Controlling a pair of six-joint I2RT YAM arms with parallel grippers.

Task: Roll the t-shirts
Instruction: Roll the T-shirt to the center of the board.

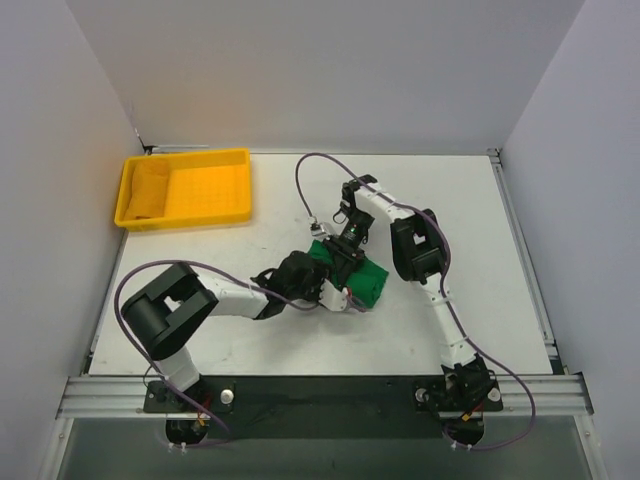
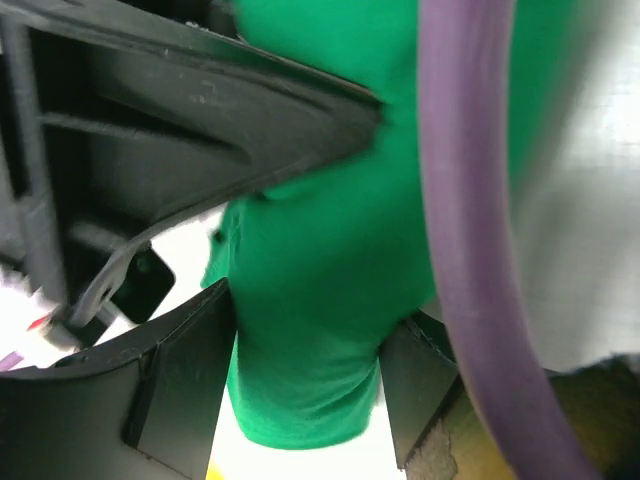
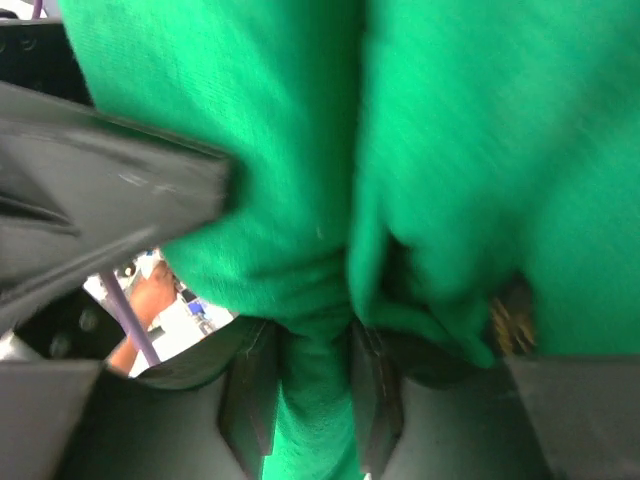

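The green t-shirt (image 1: 371, 283) lies bunched into a thick bundle at the middle of the table. My left gripper (image 1: 335, 292) reaches it from the left. In the left wrist view the left gripper (image 2: 305, 400) has a thick fold of the shirt (image 2: 320, 280) filling the gap between its two fingers, which press on both sides. My right gripper (image 1: 348, 258) comes down on the bundle from the far side. In the right wrist view the right gripper (image 3: 312, 390) is partly open around a fold of the shirt (image 3: 450, 150). The two grippers sit close together.
A yellow tray (image 1: 185, 218) stands at the back left with a yellow folded item (image 1: 148, 190) at its left end. A purple cable (image 2: 470, 200) crosses close in front of the left wrist camera. White walls enclose the table on three sides.
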